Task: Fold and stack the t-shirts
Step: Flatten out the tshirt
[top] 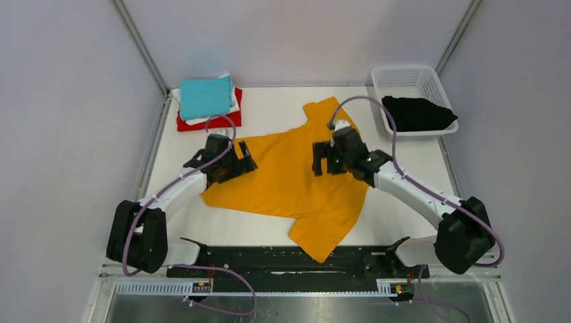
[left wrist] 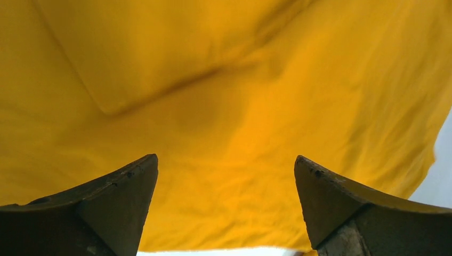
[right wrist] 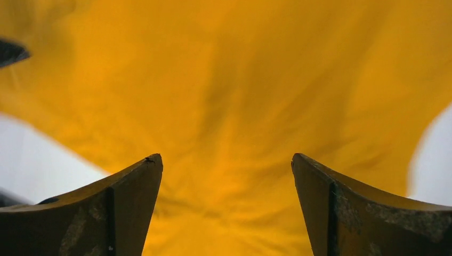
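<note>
Facing the orange-yellow t-shirt (top: 289, 185) spread mid-table, the left gripper (left wrist: 226, 158) and right gripper (right wrist: 226, 156) both gape wide, grasping nothing.

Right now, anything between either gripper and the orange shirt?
Nothing visible. The left gripper and right gripper are both open over the orange-yellow t-shirt. Each wrist view shows only bare cloth between the fingers. Neither of them touches it.

Left tool (left wrist: 226, 165) gapes wide; right tool (right wrist: 226, 162) likewise; both turned inward.
</note>
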`<state>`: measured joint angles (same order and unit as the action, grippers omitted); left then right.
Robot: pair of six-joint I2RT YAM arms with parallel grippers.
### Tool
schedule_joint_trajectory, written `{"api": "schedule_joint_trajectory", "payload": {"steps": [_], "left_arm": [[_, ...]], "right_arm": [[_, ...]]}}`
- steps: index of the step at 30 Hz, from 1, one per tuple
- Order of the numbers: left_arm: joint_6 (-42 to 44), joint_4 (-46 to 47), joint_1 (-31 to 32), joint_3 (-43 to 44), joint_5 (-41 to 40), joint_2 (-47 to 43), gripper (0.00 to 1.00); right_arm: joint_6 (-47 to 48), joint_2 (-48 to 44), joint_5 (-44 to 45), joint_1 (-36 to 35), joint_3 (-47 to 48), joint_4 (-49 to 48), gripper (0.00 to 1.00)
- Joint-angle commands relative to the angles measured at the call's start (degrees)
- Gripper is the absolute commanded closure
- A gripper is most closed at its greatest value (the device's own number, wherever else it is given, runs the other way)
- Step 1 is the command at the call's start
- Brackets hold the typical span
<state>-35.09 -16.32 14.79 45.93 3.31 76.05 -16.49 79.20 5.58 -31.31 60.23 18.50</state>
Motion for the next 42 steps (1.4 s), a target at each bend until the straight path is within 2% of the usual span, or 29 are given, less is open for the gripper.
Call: {"api": "schedule_joint_trajectory", "payload": {"steps": [1, 4, 7, 12, 21, 27, 29, 31, 35, 39, 42], "left_arm": [[-5.4, 8.3, 5.1, -6.7, 5.1, -1.9, 0.01], [-7.6, 12.2, 5.9, -7.9, 8.4, 1.7, 0.01], [-8.0, 13.0, 7.5, -6.4, 8.9, 6.3, 0.01], [-7.5, 13.2, 10.1, -1.3, 9.3, 15.8, 0.01], [-7.5, 13.4, 12.9, 10.1, 14.0, 27.6, 0.01], [-4.9, 9.5, 13.9, 21.8, 15.3, 31.8, 0.01], [-3.8, 8.0, 14.0, 23.0, 13.7, 29.6, 0.01], [-2.7, 7.5, 14.0, 19.9, 10.3, 23.8, 0.01], [-3.3, 4.7, 14.0, 8.2, 0.2, 10.2, 0.01], [-8.5, 0.4, 13.8, -5.6, -9.1, -2.1, 0.01], [-12.9, -3.5, 12.4, -12.8, -15.4, -10.0, 0.01]], "right_arm": [[-13.1, -2.5, -6.9, -7.6, -11.4, -3.9, 0.01], [-15.0, -1.0, -9.1, -9.5, -14.5, -5.4, 0.0], [-16.3, 2.8, -6.5, -9.5, -15.5, -5.3, 0.0], [-15.2, 11.3, -1.8, -7.8, -11.2, 1.2, 0.0], [-11.6, 17.3, -8.0, 8.9, -5.4, 1.9, 0.01], [-6.8, 20.6, -3.3, 15.2, 4.6, 4.9, 0.0], [-5.0, 19.5, -2.0, 15.2, 7.1, 6.8, 0.01], [-4.5, 16.4, -2.7, 15.2, 6.5, 6.6, 0.01], [-5.7, 7.2, -4.0, 15.2, -3.0, 1.7, 0.01], [-8.5, -2.2, -7.2, 15.2, -13.0, -1.9, 0.0], [-11.4, -8.5, -8.0, 15.2, -19.1, -4.2, 0.01]]}}
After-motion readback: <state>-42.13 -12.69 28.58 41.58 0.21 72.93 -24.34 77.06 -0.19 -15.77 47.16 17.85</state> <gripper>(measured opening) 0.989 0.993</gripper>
